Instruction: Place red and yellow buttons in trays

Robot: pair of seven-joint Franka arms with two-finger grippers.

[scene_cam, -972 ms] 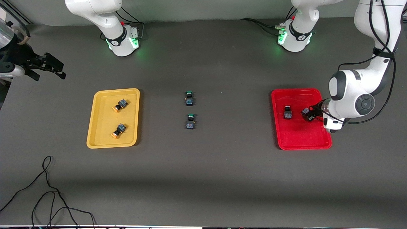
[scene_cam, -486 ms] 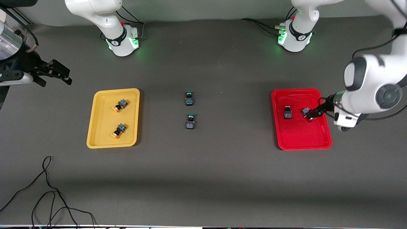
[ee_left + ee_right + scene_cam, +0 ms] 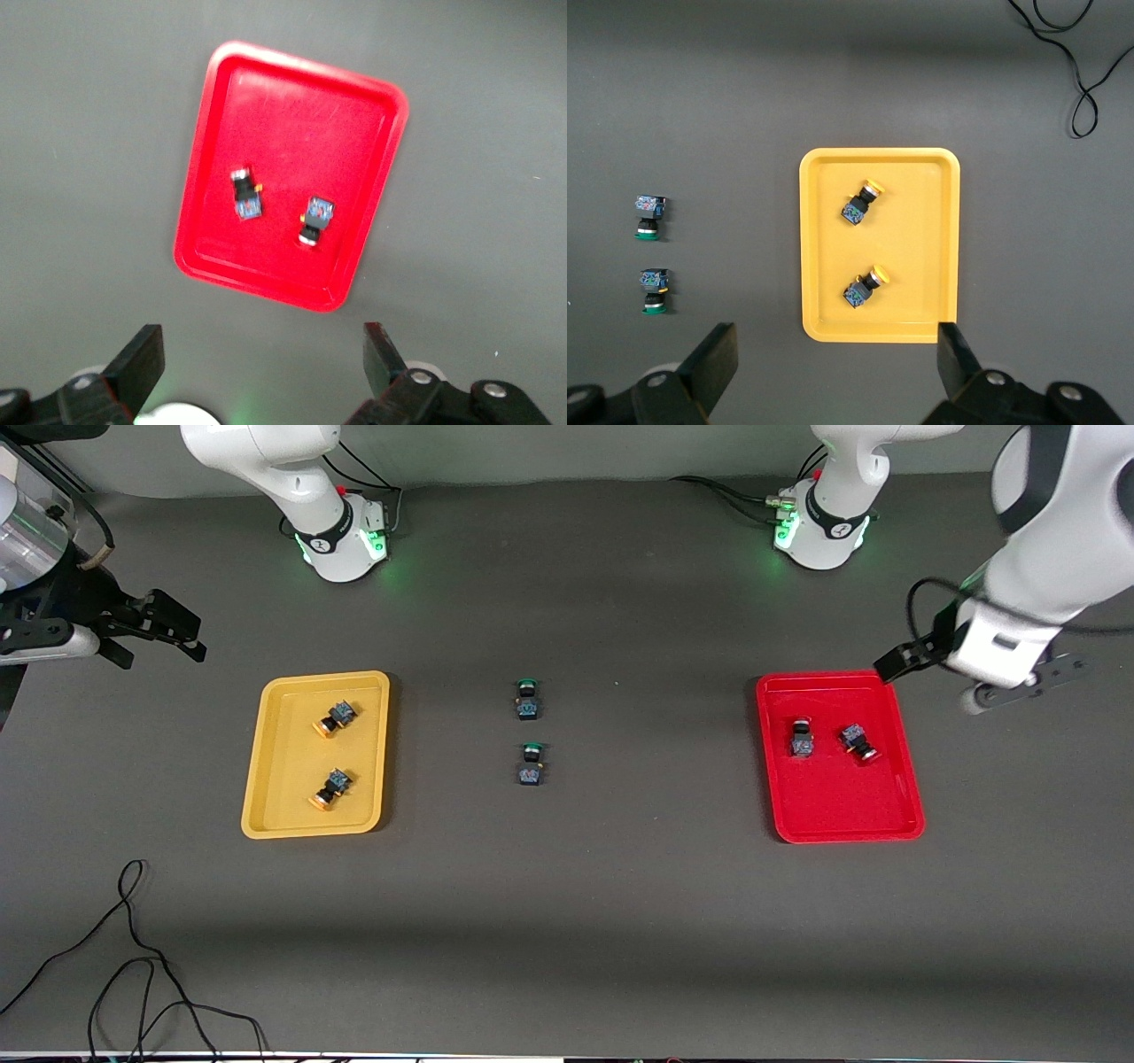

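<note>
The red tray (image 3: 842,802) lies toward the left arm's end of the table and holds two red buttons (image 3: 803,739) (image 3: 858,742), lying apart. The yellow tray (image 3: 283,753) lies toward the right arm's end and holds two yellow buttons (image 3: 333,717) (image 3: 330,788). My left gripper (image 3: 897,664) is open and empty, up in the air over the red tray's edge nearest the bases. Its wrist view shows its own gripper (image 3: 260,345), the red tray (image 3: 301,133) and both red buttons (image 3: 246,199) (image 3: 315,217). My right gripper (image 3: 182,636) is open and empty, raised over bare table beside the yellow tray (image 3: 921,239).
Two green-capped buttons (image 3: 527,700) (image 3: 531,764) lie on the table midway between the trays, also in the right wrist view (image 3: 648,215) (image 3: 654,290). A black cable (image 3: 133,957) snakes near the front camera at the right arm's end. The arm bases (image 3: 341,540) (image 3: 819,531) stand along the top.
My left gripper has let go of the second red button, which now lies in the red tray, and has risen away toward the bases. My right gripper has drifted slightly.
</note>
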